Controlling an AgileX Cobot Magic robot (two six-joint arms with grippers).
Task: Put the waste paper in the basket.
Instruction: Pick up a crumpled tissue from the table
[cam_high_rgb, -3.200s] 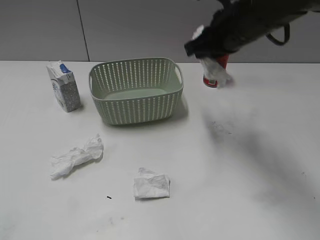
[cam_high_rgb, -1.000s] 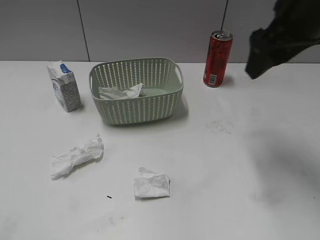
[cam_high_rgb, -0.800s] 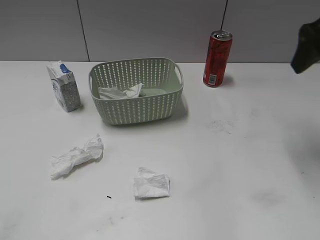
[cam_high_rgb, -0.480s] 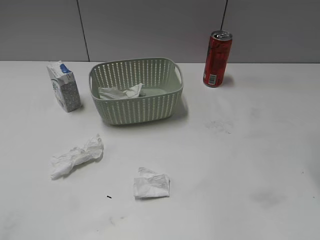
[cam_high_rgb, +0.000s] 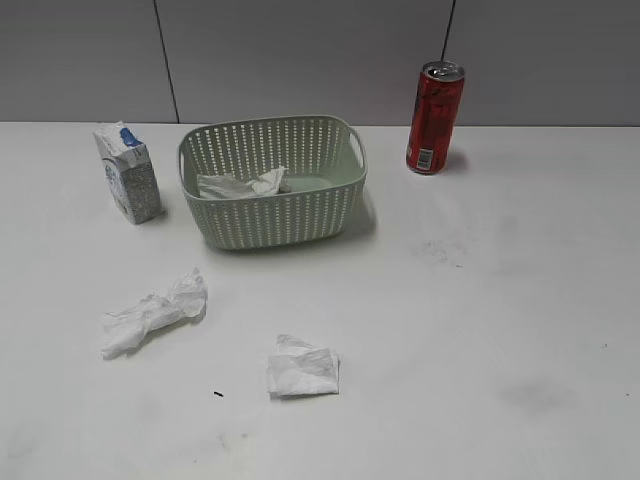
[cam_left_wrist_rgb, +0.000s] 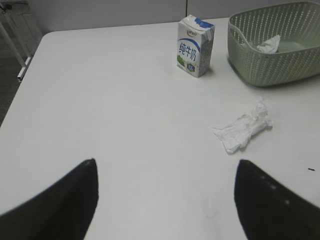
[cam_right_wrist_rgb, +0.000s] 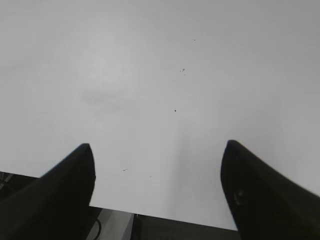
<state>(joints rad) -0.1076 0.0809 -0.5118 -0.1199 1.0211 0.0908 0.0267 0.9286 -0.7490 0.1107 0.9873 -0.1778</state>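
The sage-green basket stands at the table's back middle with one wad of waste paper inside; both also show in the left wrist view, basket and wad. A second wad lies on the table front left and shows in the left wrist view. A third wad lies front middle. Neither arm shows in the exterior view. My left gripper is open and empty over bare table. My right gripper is open and empty above the table's edge.
A grey-and-blue carton stands left of the basket, also in the left wrist view. A red can stands right of the basket at the back. The right wrist view shows the table's edge.
The right arm dropped a paper wad into the basket, then drew back to the right and left the exterior view. The two wads on the table have not moved.
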